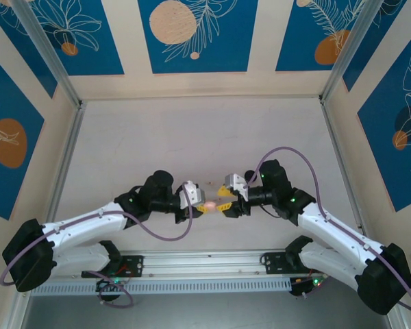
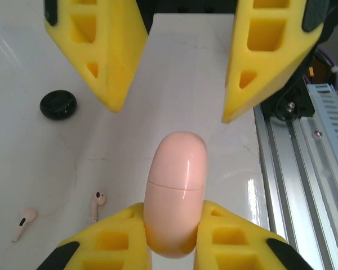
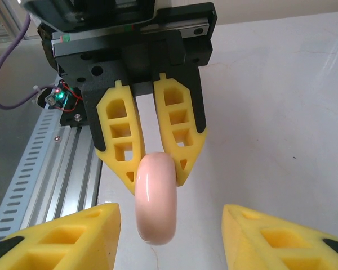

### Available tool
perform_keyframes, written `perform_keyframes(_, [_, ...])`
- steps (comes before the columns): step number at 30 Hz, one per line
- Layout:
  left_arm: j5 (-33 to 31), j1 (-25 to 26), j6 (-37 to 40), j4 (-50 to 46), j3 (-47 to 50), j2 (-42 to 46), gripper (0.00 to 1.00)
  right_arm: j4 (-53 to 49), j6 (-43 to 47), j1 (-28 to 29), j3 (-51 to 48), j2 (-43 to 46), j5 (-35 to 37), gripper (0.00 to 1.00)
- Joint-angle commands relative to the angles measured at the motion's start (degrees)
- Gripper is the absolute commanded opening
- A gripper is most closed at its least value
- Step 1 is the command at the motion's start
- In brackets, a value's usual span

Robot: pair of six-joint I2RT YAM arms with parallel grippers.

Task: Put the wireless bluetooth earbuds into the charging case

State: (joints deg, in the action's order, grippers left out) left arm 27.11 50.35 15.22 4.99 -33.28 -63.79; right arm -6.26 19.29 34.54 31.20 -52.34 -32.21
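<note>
Two pink earbuds lying loose on tabletop; case step underway, lid not yet opened.
Left jaws clamping glossy, smooth pink pill-shaped case, seam shut; right jaws gaping wide just beyond its free end, gripping nothing. Next, prob.: right pinching lid w/o slipping on slick plastic. Matte black round case sitting nearby.

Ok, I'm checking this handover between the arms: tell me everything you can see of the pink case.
The pink case is a smooth, glossy, pale-pink rounded shell, plastic by its look, with a thin seam across it and its lid shut. It is held off the table, edge-on, one end pinched in the left gripper. The right gripper stands open at its free end, not touching it.
</note>
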Motion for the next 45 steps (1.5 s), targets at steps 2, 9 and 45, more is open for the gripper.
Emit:
perform_keyframes(2, [2.0,-0.3,-4.9,9.2,1.7,1.5,0.16,4.1,-2.6,-0.2,-0.9,-0.7,-3.4,0.50])
perform_keyframes(9, [1.3,-0.3,-7.1,13.9,2.9,1.6,0.16,5.2,-2.7,-0.3,-0.2,-2.5,-4.3,0.48])
perform_keyframes(45, [6.4,-0.3,7.3,-7.9,-4.8,-1.0,0.39,-9.0,14.4,4.9,8.2,-8.0,-1.2,0.17])
